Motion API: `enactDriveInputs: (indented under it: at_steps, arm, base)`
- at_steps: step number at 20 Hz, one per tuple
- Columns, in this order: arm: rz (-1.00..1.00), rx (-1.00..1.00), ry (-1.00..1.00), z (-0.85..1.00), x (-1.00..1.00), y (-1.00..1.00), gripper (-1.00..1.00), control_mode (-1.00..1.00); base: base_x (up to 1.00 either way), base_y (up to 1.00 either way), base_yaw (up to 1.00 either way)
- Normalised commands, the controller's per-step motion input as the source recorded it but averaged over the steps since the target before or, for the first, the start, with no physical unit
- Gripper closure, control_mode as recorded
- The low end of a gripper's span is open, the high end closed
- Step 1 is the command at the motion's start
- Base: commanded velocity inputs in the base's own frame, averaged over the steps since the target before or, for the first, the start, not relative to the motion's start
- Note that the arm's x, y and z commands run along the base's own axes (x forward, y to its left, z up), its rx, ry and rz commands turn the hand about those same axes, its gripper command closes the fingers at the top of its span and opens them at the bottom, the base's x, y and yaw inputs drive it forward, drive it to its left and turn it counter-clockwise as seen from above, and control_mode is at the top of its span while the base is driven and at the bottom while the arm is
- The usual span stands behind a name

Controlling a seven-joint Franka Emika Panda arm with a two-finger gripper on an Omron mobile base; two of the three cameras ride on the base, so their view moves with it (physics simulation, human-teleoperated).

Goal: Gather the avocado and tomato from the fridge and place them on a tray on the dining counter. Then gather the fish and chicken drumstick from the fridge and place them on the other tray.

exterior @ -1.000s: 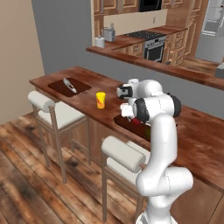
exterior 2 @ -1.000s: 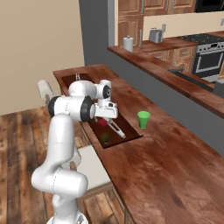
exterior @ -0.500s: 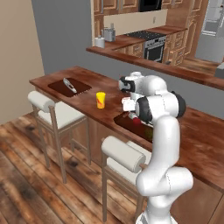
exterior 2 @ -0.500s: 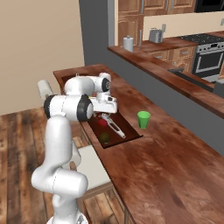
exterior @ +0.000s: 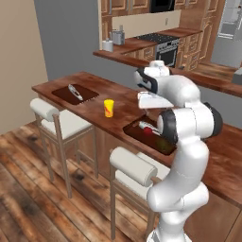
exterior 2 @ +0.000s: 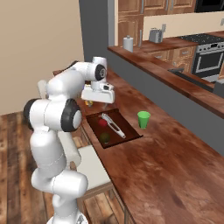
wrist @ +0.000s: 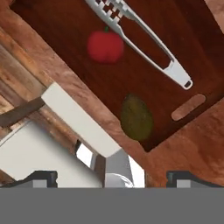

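A dark brown tray lies on the reddish-brown dining counter, just in front of me. On it rest a red tomato and a dull green avocado, beside long white tongs. From the hand view I look down on the tomato, the avocado and the tray. My gripper hangs open and empty above the tray's far end, clear of both fruits. The other tray lies at the counter's far left. The fish and chicken drumstick are out of view.
A yellow cup stands left of the near tray and a green cup right of it. White-cushioned stools line the counter's front. A utensil lies on the far tray. I cannot tell whether the grey block far back is the fridge.
My hand has risen from just over the tray and drawn back a little, jaws staying wide. The tomato and avocado have stayed put.
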Motion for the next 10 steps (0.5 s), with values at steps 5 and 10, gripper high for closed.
enactDriveInputs:
  at_steps: [5,10]
  arm:
    - [0.0,0.02,-0.53,0.62,-1.0,0.0,-1.0,-1.0]
    - [0.02,0.01,-0.37,0.84,-1.0,0.04,-1.0,-1.0]
  base:
    - [0.0,0.0,0.0]
    - [0.0,0.0,0.0]
